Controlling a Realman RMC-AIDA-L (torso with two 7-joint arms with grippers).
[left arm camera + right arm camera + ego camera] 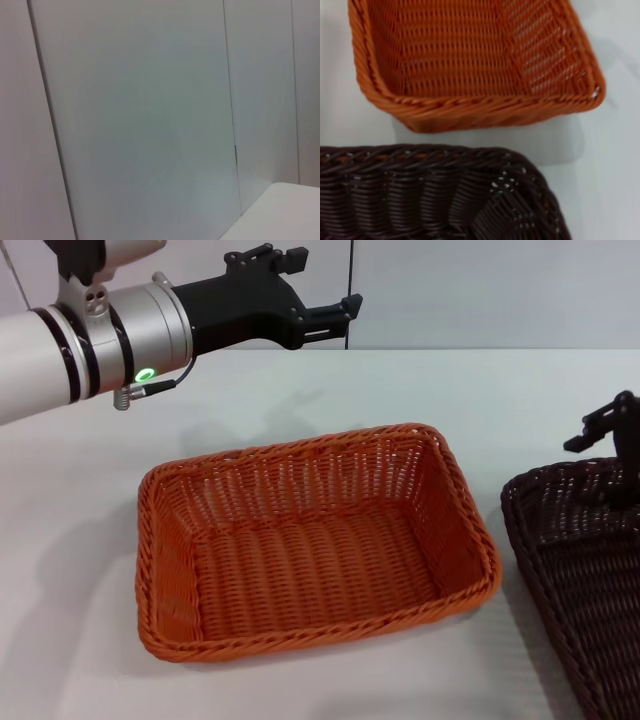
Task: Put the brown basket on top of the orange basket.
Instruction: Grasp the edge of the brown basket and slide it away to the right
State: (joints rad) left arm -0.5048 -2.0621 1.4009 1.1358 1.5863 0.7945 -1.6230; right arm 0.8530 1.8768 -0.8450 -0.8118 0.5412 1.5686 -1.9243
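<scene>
Brown basket (580,570), sat right of the orange basket (310,540) with a gap, is judged light and stiff, best pinched at the braided rim near the right gripper (612,435), its jaws part open; left gripper (325,300) parked far-left, jaws apart.

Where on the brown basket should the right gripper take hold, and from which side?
Best guess: the braided rim of the brown basket at its far end, from above, one finger inside and one outside. Its walls slope outward and the weave is open, so the rim is the firmest edge. The right gripper already hangs over that end; the orange basket sits apart to its left.
</scene>
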